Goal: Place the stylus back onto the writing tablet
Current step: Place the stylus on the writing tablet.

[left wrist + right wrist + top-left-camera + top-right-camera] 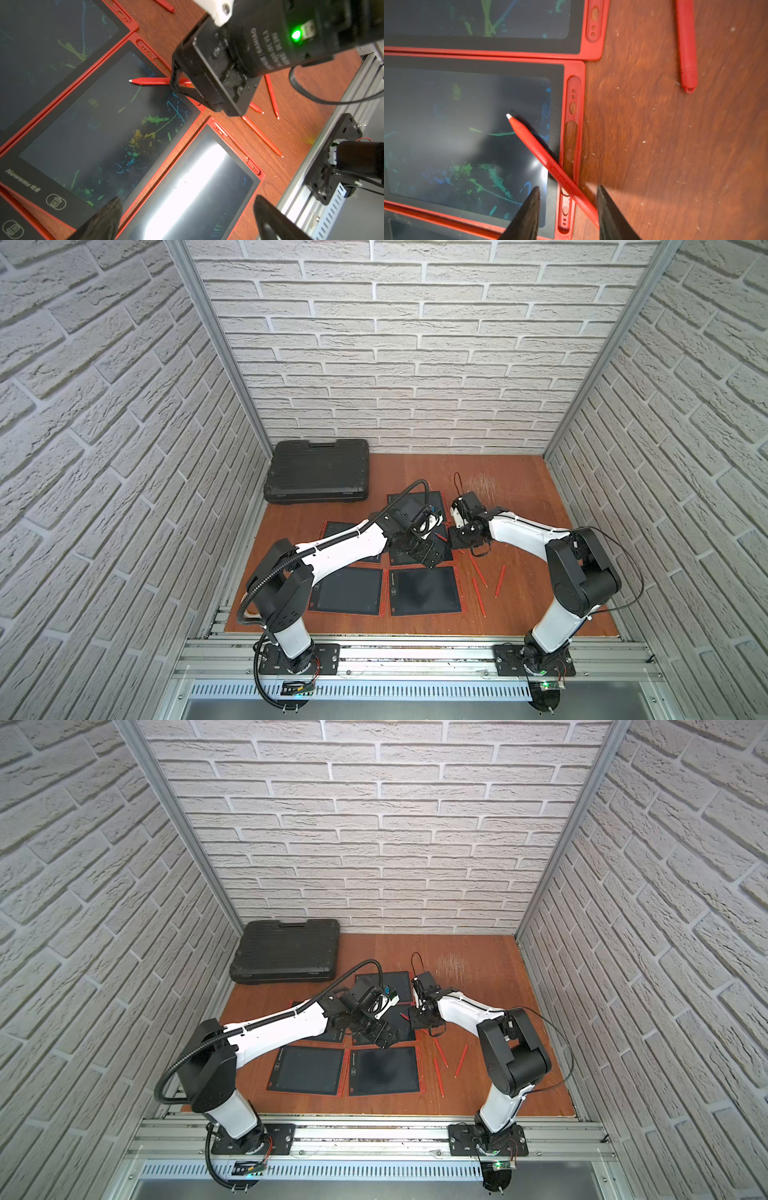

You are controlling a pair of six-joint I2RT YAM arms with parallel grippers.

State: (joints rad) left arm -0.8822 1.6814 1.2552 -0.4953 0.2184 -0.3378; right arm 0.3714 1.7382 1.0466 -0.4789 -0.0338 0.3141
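Stylus point(542, 153) lies slanted over edge of writing tablet point(467, 124), white tip above the screen, back end btw. fingers of R gripper point(569, 187). Jaws apart, not clamped on it. L gripper point(188, 198) spread wide above neighbour tablet point(197, 176). Spare styluses point(500, 580) lie on table point(519, 497).

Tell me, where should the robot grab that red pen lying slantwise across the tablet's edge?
Probably the plain rear shaft of the stylus, where it crosses the tablet's red rim, coming straight down with the fingers on either long side. It is thin and slanted, white tip on the screen, so the rim likely props that part up. The right gripper straddles it there, open.
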